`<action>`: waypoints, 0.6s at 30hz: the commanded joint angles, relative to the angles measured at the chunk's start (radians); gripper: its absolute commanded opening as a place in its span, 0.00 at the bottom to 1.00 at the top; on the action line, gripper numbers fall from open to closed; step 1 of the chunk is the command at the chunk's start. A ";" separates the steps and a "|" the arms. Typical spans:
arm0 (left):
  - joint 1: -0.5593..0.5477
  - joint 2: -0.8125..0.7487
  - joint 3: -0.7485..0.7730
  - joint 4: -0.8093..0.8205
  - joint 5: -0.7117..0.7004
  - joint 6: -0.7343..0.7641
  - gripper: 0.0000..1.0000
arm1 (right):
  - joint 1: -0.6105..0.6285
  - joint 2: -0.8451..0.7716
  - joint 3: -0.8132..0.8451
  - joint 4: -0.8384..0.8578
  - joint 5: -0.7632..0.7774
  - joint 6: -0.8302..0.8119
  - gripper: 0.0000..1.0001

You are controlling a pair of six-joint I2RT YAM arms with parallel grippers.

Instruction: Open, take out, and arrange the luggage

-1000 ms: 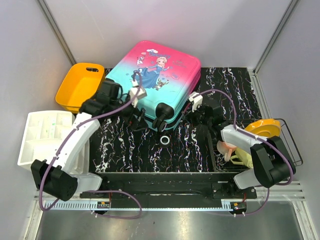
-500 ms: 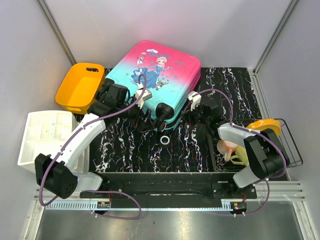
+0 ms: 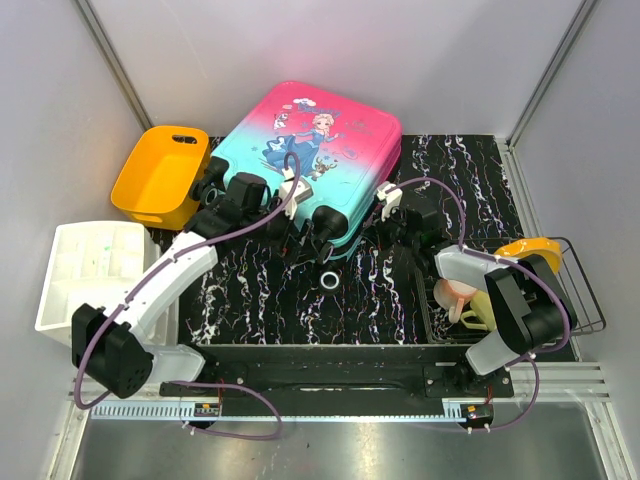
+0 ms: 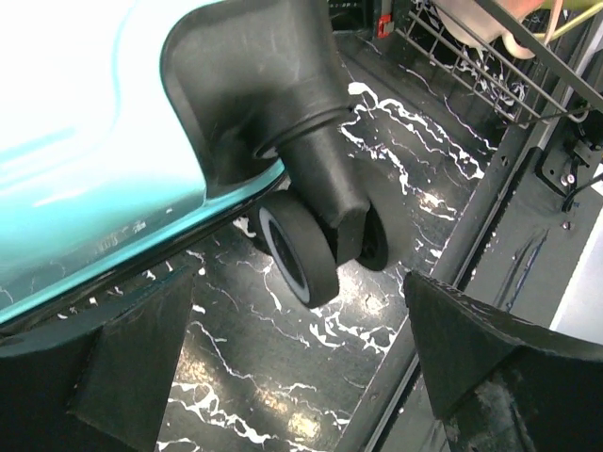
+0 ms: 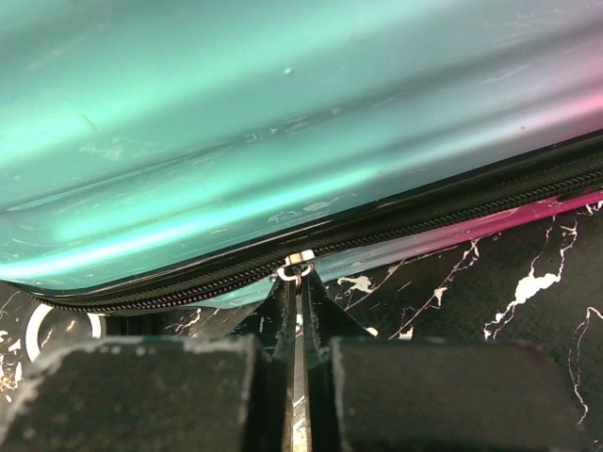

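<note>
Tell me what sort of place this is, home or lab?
Most likely a lab test cell: plain grey panel walls box in a marbled black mat, and unrelated props sit together, a child's suitcase, an orange bin and a wire dish rack.

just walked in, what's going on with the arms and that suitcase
The right gripper is pinched shut on the zipper pull along the side seam of the suitcase, seemingly to unzip it. The left gripper hangs open beside a wheel at the suitcase's near corner, holding nothing. The suitcase lies flat and closed, not yet opened.
</note>
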 commanded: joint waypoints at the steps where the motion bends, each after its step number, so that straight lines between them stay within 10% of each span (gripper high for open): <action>1: -0.059 -0.025 -0.011 0.121 -0.090 -0.078 0.97 | 0.012 -0.015 0.020 0.154 -0.034 0.009 0.00; 10: -0.162 0.040 -0.007 0.169 -0.323 -0.132 0.92 | 0.012 -0.048 0.031 0.056 0.079 -0.023 0.00; 18: -0.162 0.058 -0.005 0.025 -0.423 -0.026 0.39 | 0.011 -0.092 0.064 -0.065 0.295 -0.115 0.00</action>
